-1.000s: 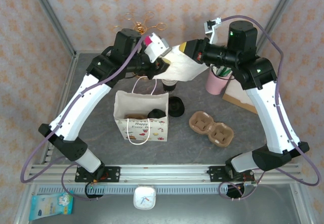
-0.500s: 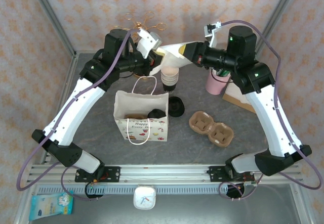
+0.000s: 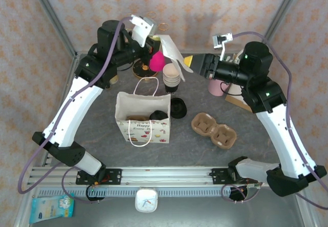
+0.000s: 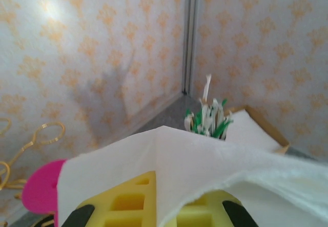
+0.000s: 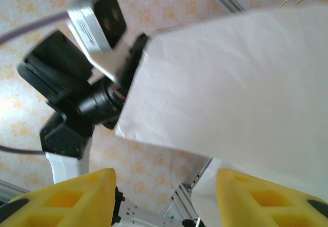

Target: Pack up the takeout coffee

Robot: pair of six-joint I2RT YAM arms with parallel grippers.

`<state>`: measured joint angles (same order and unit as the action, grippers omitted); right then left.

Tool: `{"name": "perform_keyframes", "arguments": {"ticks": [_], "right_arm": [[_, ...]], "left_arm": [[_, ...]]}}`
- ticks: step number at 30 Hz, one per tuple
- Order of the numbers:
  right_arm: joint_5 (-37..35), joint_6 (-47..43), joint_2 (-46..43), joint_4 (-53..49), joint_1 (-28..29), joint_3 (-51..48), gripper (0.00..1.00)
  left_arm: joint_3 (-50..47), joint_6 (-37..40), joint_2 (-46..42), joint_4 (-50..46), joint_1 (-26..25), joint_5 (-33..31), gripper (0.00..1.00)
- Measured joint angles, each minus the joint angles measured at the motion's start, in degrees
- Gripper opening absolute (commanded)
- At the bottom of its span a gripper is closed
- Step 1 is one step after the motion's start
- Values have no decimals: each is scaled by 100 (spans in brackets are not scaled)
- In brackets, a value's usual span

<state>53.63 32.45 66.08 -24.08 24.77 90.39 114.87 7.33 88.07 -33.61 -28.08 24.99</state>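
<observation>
Tabletop (image 3: pixel 189 145) behind the bag (image 3: pixel 143 115) may catch the napkin (image 3: pixel 173 55) if the left gripper (image 3: pixel 156 43), clamped on it alone, slips, the right gripper (image 3: pixel 190 62) gaping empty.

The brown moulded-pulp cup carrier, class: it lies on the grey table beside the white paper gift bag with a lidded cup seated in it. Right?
No. The brown moulded-pulp cup carrier lies on the grey table beside the white paper gift bag, but both its wells are empty, as the top external view shows.
</observation>
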Motion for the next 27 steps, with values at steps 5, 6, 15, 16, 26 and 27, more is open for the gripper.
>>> {"name": "perform_keyframes", "arguments": {"ticks": [5,6,15,16,26,27], "right_arm": [[-264,-728,-157,-149,7,-42,61],[-348,-874,-160,-173,7,-42,61],[-1335,-2522,-251,-90,367,-400,76],[-1445,-2771,-339,-37,396,-529,77],[-1613,-5147,-901,1104,514,-1541,87],[-1617,-5346,-837,1193,590,-1539,88]], "left_arm": [[308,-188,4,-273,0,-94,0],[315,-225,4,-341,0,-96,0],[531,-839,57,-881,0,-125,0],[544,-861,59,-935,0,-129,0],[1084,-905,337,-1504,-4,-304,0],[1130,-905,363,-1550,-4,-313,0]]}}
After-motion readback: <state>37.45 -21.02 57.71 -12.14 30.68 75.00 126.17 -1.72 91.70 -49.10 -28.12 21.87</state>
